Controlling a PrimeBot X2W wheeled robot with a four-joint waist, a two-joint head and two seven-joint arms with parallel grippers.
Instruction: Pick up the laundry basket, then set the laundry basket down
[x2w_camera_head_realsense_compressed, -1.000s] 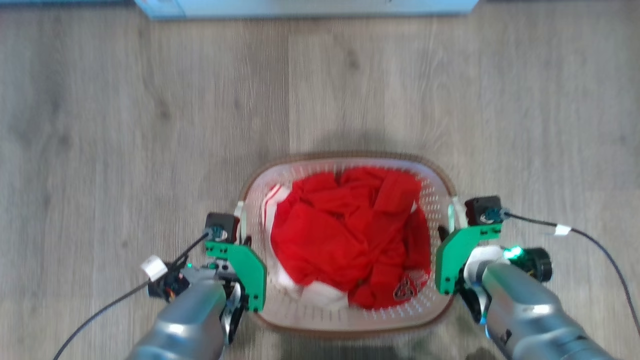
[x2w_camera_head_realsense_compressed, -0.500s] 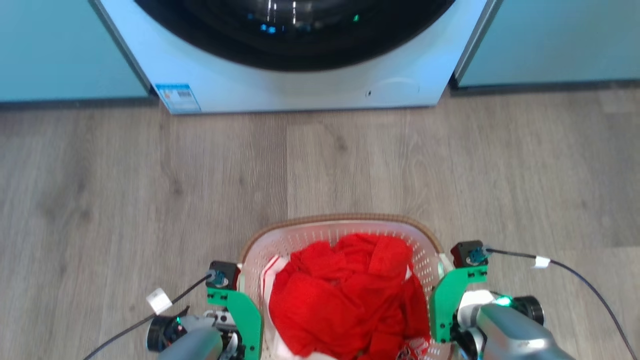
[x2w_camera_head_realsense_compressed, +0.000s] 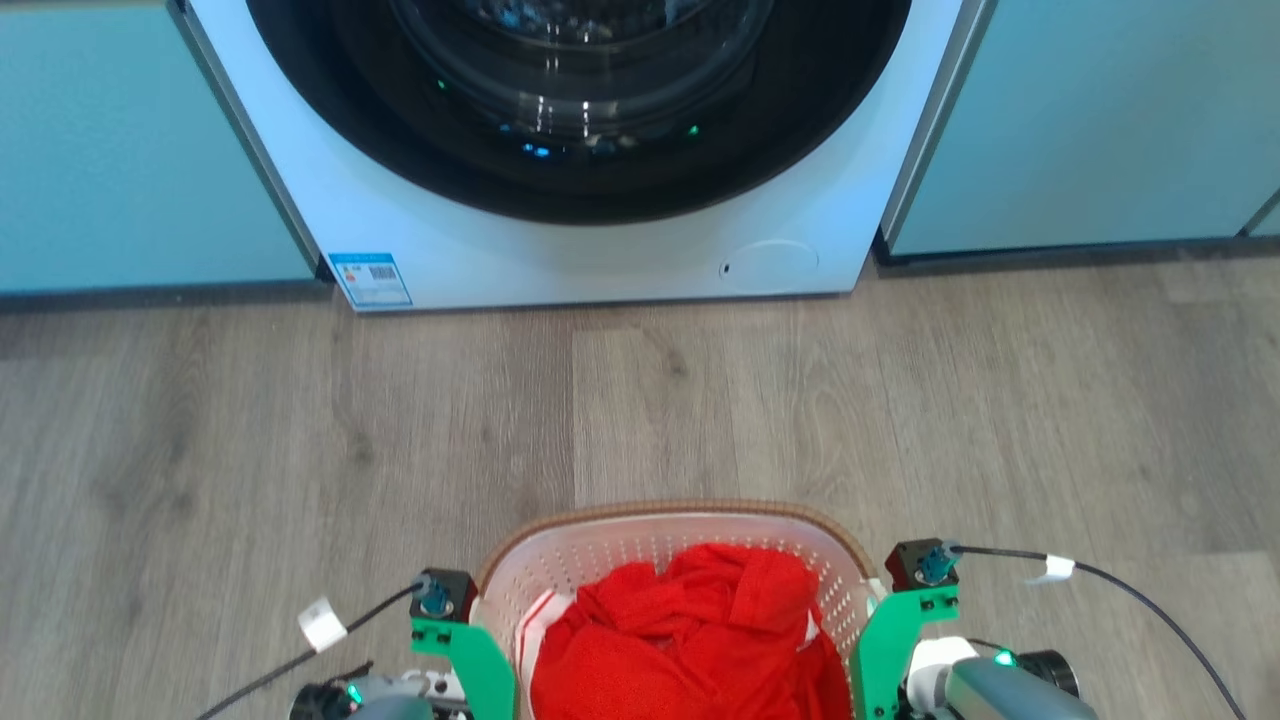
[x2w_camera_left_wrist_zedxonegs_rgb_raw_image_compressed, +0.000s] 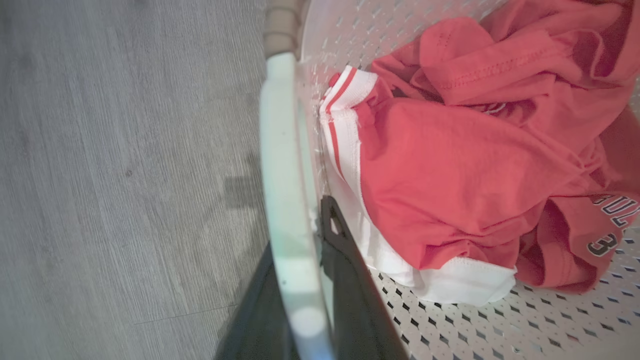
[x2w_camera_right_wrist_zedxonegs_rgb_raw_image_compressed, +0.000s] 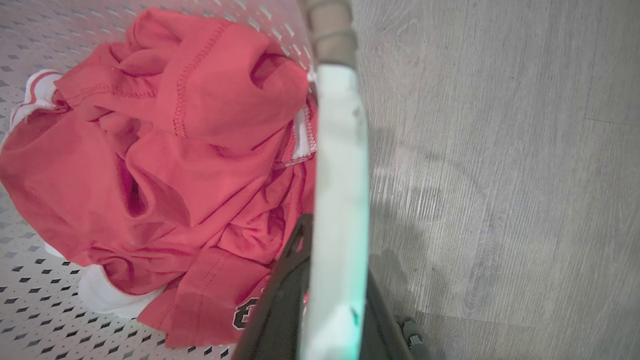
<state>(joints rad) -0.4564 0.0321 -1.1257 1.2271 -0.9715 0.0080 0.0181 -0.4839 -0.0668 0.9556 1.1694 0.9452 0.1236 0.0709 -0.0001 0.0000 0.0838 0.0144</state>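
Head camera has swung upward over the last second: a view that was nearly all floor (x2w_camera_head_realsense_compressed: 250, 430) now has the washing machine (x2w_camera_head_realsense_compressed: 600, 260) across the 12 o'clock half. This is a move of the camera, not of the things. The laundry basket (x2w_camera_head_realsense_compressed: 680, 512) has dropped to 6 o'clock in the head view, its near end cut off by the bottom edge. It stays level, with the red clothes (x2w_camera_head_realsense_compressed: 680, 640) heaped inside. The basket's relation to the arms is unchanged, with the left gripper (x2w_camera_left_wrist_zedxonegs_rgb_raw_image_compressed: 299, 235) at its 9 o'clock side and the right gripper (x2w_camera_right_wrist_zedxonegs_rgb_raw_image_compressed: 337, 250) at its 3 o'clock side. Left wrist view: the two dark fingers are pinched on the left handle (x2w_camera_left_wrist_zedxonegs_rgb_raw_image_compressed: 280, 150), one inside the perforated wall and one outside. Right wrist view: same pinch on the right handle (x2w_camera_right_wrist_zedxonegs_rgb_raw_image_compressed: 342, 150). In both wrist views the floor lies well below the rim, with shadows offset from the basket. Judgement: the basket is probably off the floor and rising with the torso, so the pick-up looks done or nearly done. Setting it down is not yet done. Risk: uneven arm height would tilt the load.
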